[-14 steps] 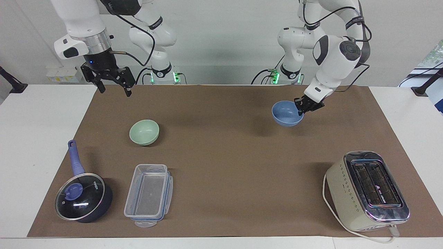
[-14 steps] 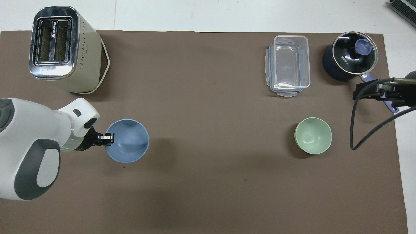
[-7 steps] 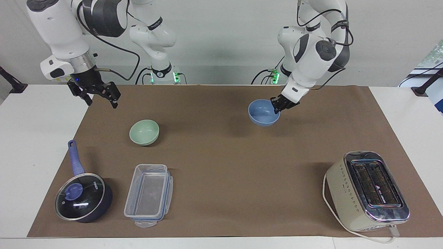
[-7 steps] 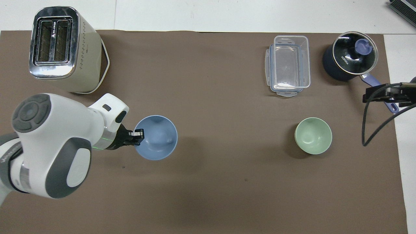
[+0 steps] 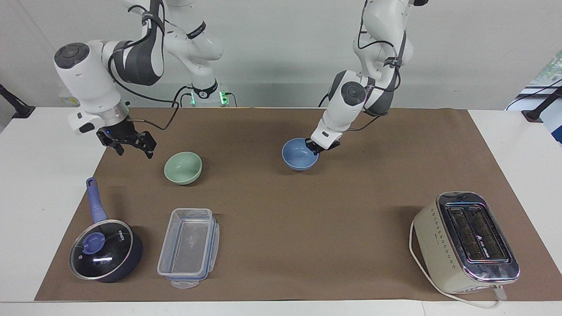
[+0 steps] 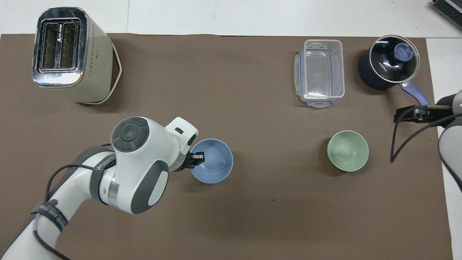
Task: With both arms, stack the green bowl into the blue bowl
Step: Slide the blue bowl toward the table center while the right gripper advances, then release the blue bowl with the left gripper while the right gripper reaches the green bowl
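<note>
The left gripper (image 5: 317, 147) is clamped on the blue bowl (image 5: 300, 154) rim at 3 o'clock, mid-counter. The right gripper (image 5: 130, 147), fingers spread, hangs at 9 o'clock of the green bowl (image 5: 183, 167). Both bowls look light, stiff and smooth; the rim seems the best hold.

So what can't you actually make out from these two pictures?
- Whether the blue bowl rests on the mat or hangs just above it: neither view settles it.
- The left gripper: the overhead view hides most of it under the arm's own wrist.
- The right arm: in the overhead view only its gripper and wrist show at the picture's edge.
- The saucepan contents: its dark lid covers them.
</note>
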You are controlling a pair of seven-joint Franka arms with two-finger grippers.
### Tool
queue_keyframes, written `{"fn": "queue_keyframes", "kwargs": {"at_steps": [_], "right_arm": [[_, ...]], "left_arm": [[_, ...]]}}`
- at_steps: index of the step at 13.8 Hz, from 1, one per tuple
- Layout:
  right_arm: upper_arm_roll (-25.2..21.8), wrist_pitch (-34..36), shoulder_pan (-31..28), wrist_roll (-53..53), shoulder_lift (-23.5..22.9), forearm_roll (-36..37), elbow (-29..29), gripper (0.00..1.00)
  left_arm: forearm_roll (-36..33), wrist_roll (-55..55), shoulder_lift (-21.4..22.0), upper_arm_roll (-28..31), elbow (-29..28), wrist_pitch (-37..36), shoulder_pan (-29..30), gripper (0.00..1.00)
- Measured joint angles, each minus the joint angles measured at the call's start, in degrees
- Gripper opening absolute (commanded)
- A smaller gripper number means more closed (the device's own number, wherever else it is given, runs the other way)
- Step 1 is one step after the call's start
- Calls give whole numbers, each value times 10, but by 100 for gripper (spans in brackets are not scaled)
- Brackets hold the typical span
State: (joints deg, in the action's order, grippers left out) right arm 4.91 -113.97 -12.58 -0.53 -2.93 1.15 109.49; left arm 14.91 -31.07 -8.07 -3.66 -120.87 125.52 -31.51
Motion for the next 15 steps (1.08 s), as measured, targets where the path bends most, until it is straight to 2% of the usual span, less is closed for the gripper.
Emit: {"fn": "queue_keyframes", "kwargs": {"at_steps": [3, 4, 5, 10, 15], "right_arm": [[0, -10, 1, 0, -21, 0, 5, 100], [0, -10, 2, 0, -21, 0, 7, 100], [2, -10, 3, 0, -21, 0, 8, 100], [4, -10, 3, 0, -20, 0, 13, 100], [5, -10, 4, 0, -20, 0, 15, 100]], "left_arm": [[5, -17, -5, 0, -7, 12, -26, 0], [6, -18, -5, 0, -16, 27, -36, 36], [6, -18, -6, 0, -28, 45, -45, 99], [7, -18, -6, 9, -30, 64, -48, 100], [-6, -17, 3, 18, 27, 19, 1, 100]]}}
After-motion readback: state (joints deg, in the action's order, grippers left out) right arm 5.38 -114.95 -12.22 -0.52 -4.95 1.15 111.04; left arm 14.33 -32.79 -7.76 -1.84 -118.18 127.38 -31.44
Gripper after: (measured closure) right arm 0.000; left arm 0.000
